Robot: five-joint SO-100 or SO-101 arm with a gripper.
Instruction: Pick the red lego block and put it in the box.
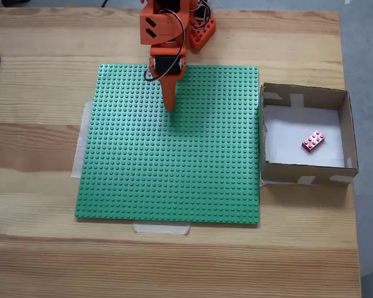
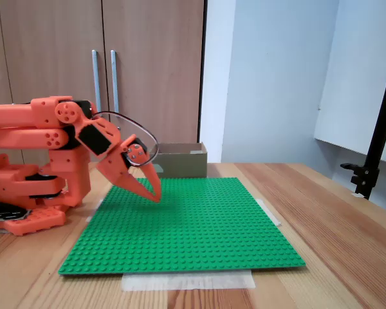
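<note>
The red lego block (image 1: 313, 141) lies flat on the white floor of the box (image 1: 304, 95), toward its right half. The cardboard box stands on the table just right of the green baseplate; seen from the side it is the low brown box (image 2: 180, 161) behind the plate. My orange gripper (image 1: 170, 105) hangs over the upper middle of the baseplate, far left of the box, fingers pressed together and holding nothing. From the side, its tips (image 2: 156, 195) point down, just above the studs.
The large green baseplate (image 1: 174, 161) is taped to the wooden table. The arm's orange base (image 2: 26, 193) sits at the plate's far edge. Bare wood lies in front of and left of the plate. A black stand (image 2: 373, 154) rises at the right.
</note>
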